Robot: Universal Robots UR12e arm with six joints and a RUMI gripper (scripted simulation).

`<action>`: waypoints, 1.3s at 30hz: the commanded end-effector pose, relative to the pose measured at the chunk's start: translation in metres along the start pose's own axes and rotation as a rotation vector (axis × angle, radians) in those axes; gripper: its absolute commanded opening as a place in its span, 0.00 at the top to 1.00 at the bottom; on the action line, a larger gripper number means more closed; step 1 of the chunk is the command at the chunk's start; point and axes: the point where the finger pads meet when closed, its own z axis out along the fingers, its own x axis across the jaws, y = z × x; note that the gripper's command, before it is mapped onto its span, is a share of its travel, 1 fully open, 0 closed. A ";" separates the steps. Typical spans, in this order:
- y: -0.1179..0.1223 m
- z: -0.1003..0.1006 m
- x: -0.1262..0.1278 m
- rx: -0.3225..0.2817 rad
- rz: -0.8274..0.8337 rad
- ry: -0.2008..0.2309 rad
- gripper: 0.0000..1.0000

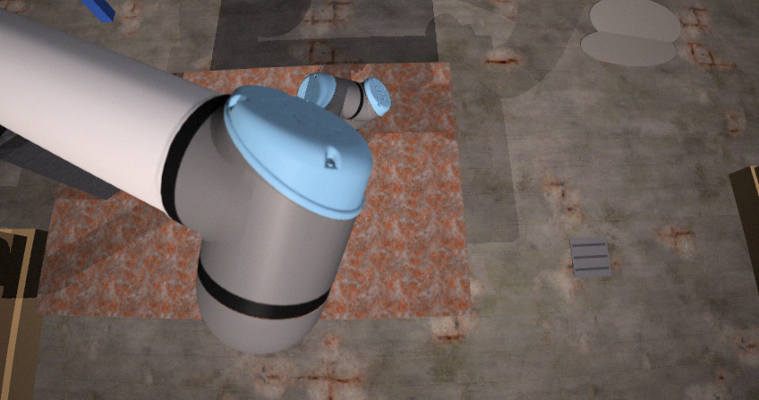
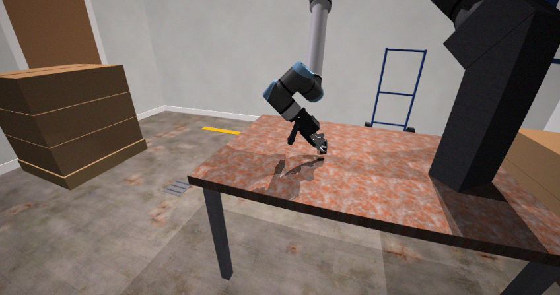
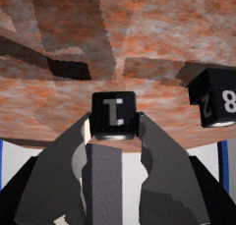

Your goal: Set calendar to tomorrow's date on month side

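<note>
The gripper is clamping a black cube between its two fingers, pressing on the cube's left and right sides. The face turned toward the wrist camera is showing a white 1. In the exterior view the gripper is hanging tilted just above the orange marbled table, casting a shadow on it. A second black cube is appearing at the right of the wrist view, apart from the held one, showing an 8 and a 2. The arm's elbow is blocking much of the top view.
</note>
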 end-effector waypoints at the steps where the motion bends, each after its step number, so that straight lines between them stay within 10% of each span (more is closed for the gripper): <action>1: -0.007 0.003 0.002 0.003 0.002 0.000 0.90; 39: -0.010 0.006 0.001 0.004 0.002 0.000 0.90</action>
